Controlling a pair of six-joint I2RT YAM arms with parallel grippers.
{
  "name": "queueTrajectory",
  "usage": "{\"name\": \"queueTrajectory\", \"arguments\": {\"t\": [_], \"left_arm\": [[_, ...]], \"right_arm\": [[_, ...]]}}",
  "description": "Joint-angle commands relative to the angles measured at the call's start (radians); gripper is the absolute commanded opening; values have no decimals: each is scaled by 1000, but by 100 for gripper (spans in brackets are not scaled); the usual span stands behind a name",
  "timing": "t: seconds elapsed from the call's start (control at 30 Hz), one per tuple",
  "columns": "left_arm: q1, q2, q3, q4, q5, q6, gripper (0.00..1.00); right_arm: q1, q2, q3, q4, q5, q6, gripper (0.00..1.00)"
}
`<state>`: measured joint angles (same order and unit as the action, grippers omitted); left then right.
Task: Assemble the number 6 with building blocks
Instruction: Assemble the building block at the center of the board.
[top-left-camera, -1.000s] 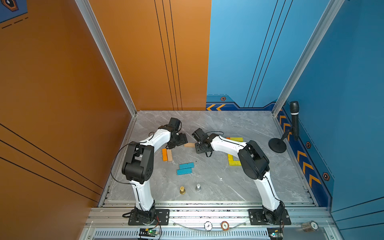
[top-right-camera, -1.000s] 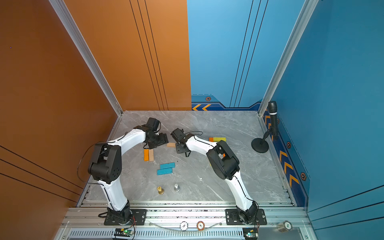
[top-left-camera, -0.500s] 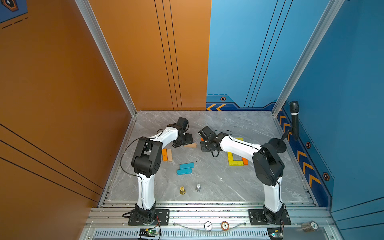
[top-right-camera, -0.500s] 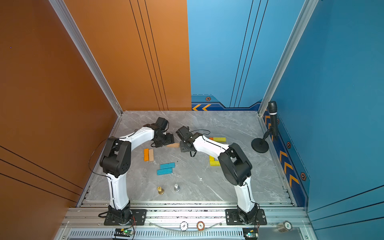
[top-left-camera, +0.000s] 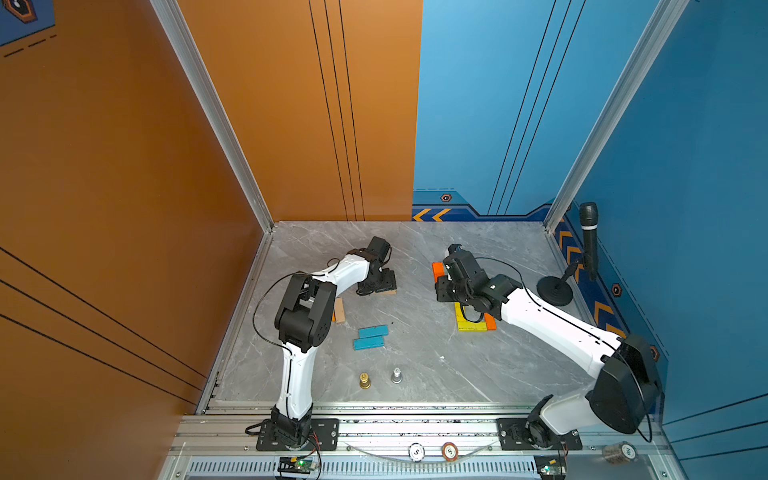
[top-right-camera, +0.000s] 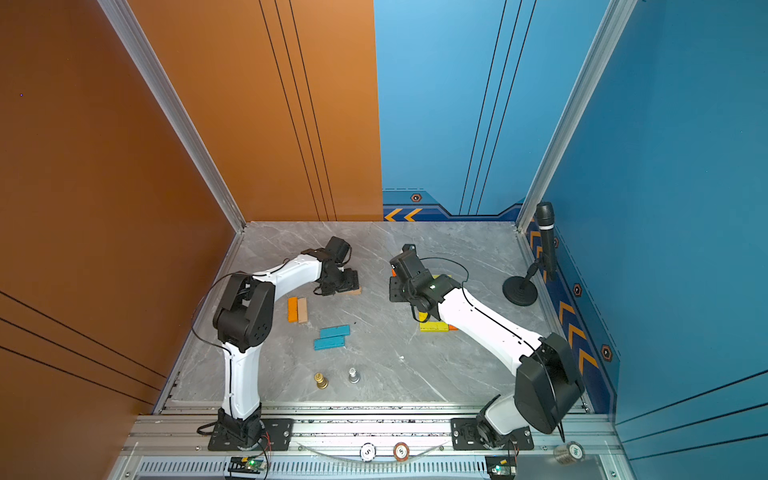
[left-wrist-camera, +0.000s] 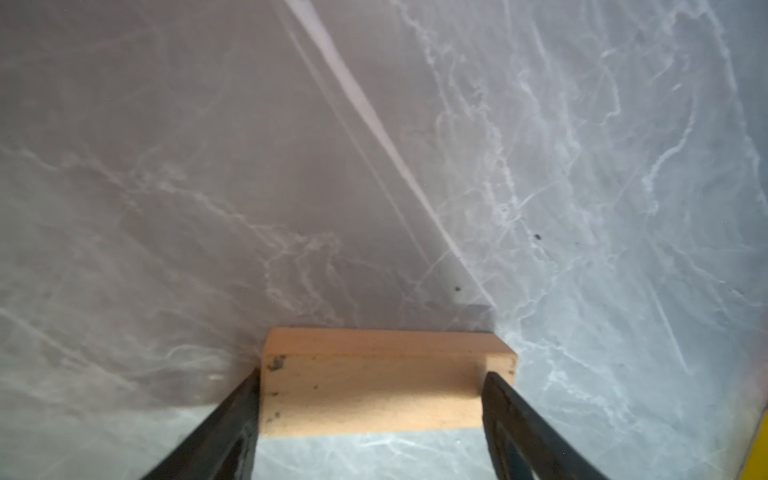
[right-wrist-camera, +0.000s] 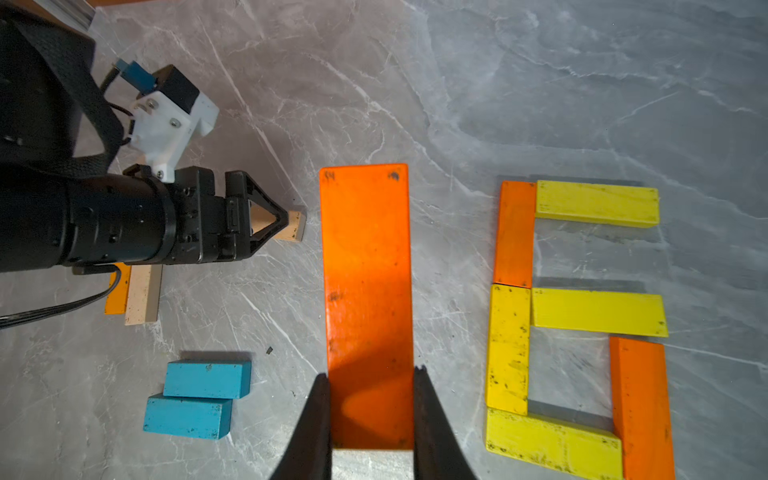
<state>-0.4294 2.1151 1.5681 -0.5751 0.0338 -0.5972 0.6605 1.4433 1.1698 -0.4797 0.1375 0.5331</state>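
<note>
Left of the yellow-and-orange six, level with its near end, saw two teal blocks side by side. Farther left, found a spare orange block touching a spare tan block. Just left of the six, noted the right gripper clamped on a second orange block. Well left of the six, found the left gripper pinching a second tan block endwise.

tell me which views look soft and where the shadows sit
Left wrist view: the marble table is soft and hazy, only the tan block near crisp. Right wrist view: sharp; a dark shadow covers the orange block at its end by the right pincer, and the yellow blocks throw shadows on the marble. In both top views: even light, walls splayed by the wide lens.
</note>
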Motion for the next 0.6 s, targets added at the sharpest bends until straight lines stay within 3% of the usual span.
{"name": "queueTrajectory", "arguments": {"t": [0.0, 0.27, 0.47, 0.57], "left_arm": [[-20, 56, 29, -24, 30, -64, 82], [-3, 10, 78, -17, 109, -98, 84], [108, -141, 50, -83, 150, -41, 85], [170, -236, 4, -118, 150, -13, 91]], "right_arm": [[1, -55, -38, -43, 37, 16, 15], [2, -87, -60, -74, 40, 26, 15], [34, -42, -25, -85, 51, 39, 15], [98, 14, 9, -76, 59, 50, 15]]}}
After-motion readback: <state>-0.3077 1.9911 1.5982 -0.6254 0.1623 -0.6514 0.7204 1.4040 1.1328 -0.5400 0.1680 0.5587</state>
